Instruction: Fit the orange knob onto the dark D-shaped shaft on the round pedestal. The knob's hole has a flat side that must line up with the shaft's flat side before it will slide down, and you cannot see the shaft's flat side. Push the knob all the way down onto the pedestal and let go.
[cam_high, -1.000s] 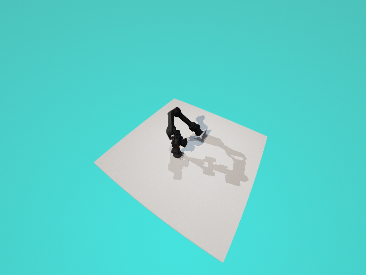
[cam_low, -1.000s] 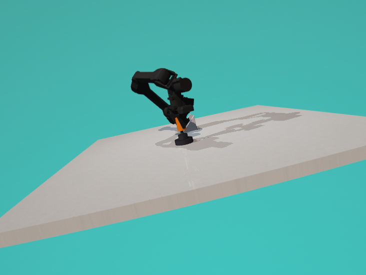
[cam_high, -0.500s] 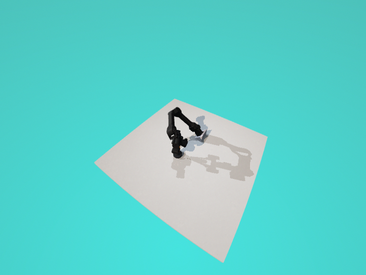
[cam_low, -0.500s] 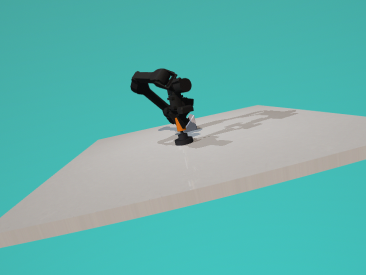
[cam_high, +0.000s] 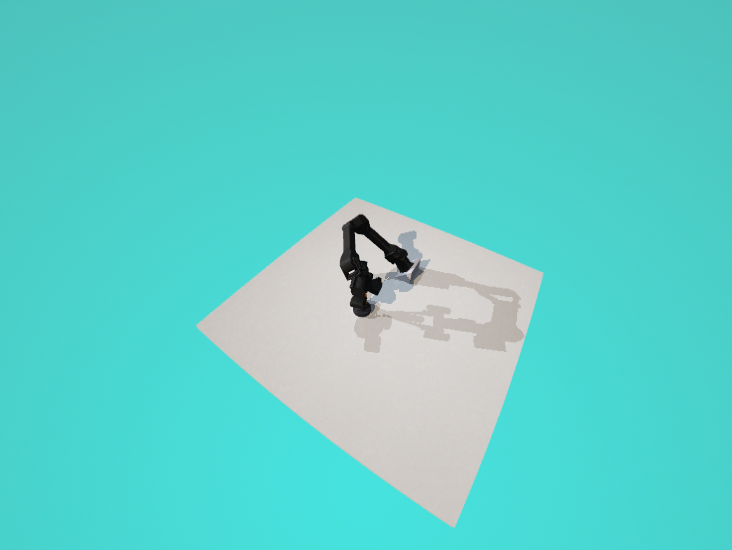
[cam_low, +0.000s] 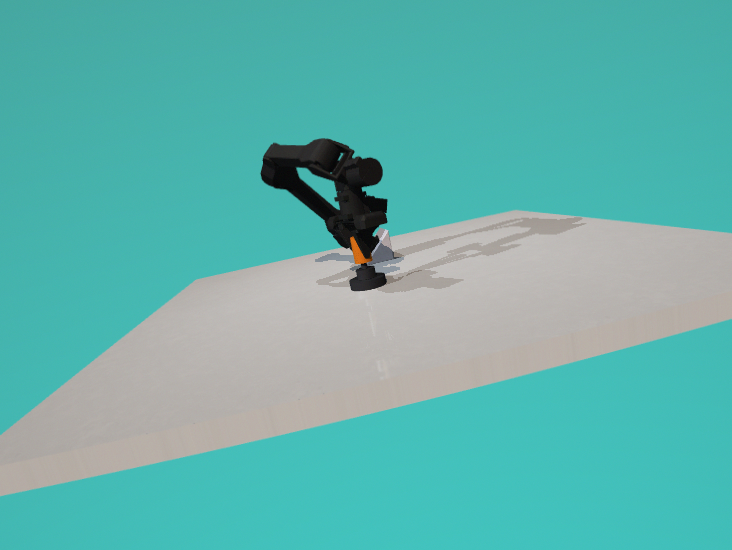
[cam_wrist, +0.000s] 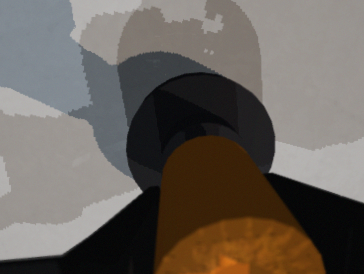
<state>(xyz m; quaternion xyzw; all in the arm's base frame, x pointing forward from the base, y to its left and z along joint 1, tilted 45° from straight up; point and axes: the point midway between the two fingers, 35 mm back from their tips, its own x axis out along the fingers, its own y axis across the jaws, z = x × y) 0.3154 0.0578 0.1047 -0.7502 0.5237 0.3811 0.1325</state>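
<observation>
My gripper (cam_high: 359, 300) (cam_low: 361, 247) (cam_wrist: 211, 190) is shut on the orange knob (cam_low: 359, 253) (cam_wrist: 210, 172). The round dark pedestal (cam_high: 362, 311) (cam_low: 368, 283) (cam_wrist: 260, 135) stands on the table below the knob. In the exterior view, a short dark piece of the shaft (cam_low: 363, 265) shows between the knob's lower end and the pedestal's raised middle. The knob stands over the shaft, clear of the pedestal. Whether the shaft's tip is inside the hole is hidden, and so are both flat sides. In the top view the arm covers nearly all of the knob.
The pale table (cam_high: 378, 402) (cam_low: 284, 354) carries the arm's base. A grey wedge-shaped piece (cam_high: 415, 270) (cam_low: 383, 249) stands at the base, behind the pedestal in the exterior view. Shadows of the arm lie around the pedestal.
</observation>
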